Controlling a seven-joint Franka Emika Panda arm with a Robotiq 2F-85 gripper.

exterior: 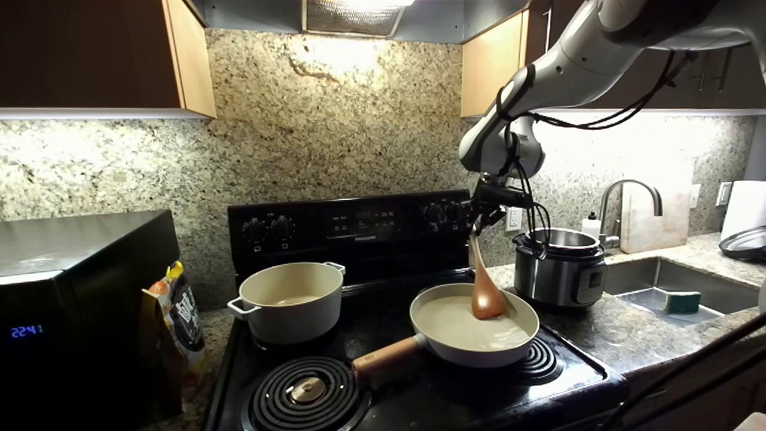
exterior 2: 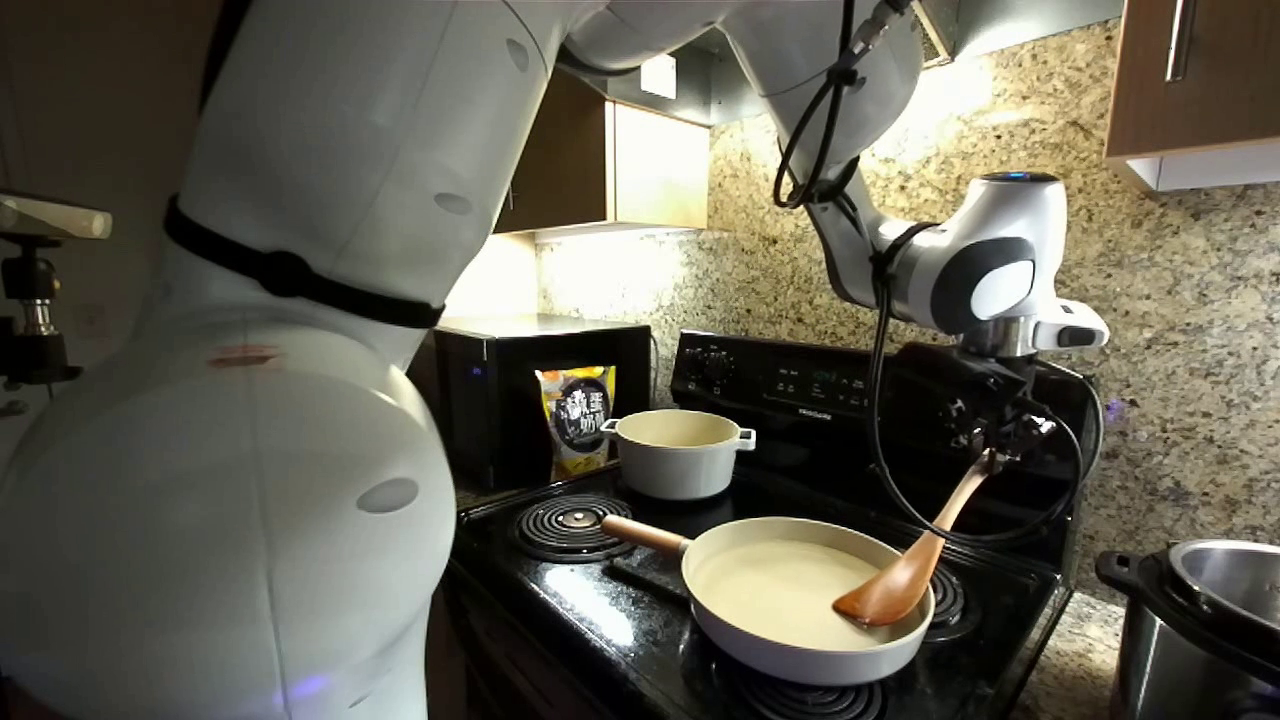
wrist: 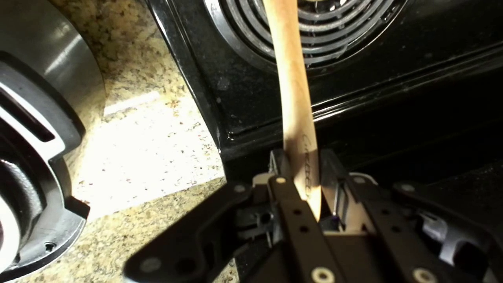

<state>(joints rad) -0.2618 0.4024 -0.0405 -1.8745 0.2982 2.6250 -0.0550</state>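
Stove (exterior: 413, 398), black, set beside a granite worktop (exterior: 601, 335). Only 1 arm (exterior: 556, 75) in view, reaching in from above, so nearness needs no weighing. Metal pressure cooker (exterior: 550, 286) on the worktop, just beside the stove's edge. Pale pot (exterior: 293, 320) toward the back, on the stove's opposite side, well apart from the arm's working end. Pan (exterior: 473, 353) on the cooker's side; its wooden grip (exterior: 386, 354) slants to the front coil on the pot's side. Pale surface inside the pan: liquid or bare lining, cannot tell. Wooden spatula (exterior 2: 895, 585): blade low inside the pan, near the wall nearest the cooker; shank rises over the rim, contact with the rim unclear. Hand (wrist: 303, 163): jaws narrowed on the spatula's upper shank, 1 finger pad (wrist: 332, 167) along each side, tail of the shank reaching back between them. Governing relation, as I judge it: hand above and behind, blade below and forward. Long axis steep but not upright, tilted from the stove's back panel down toward the pan's middle in both exterior views; any sideways shift at the hand likely swings the blade along the pan wall. Smallest mark: dark lettering (wrist: 306, 161) on the shank, partly covered.
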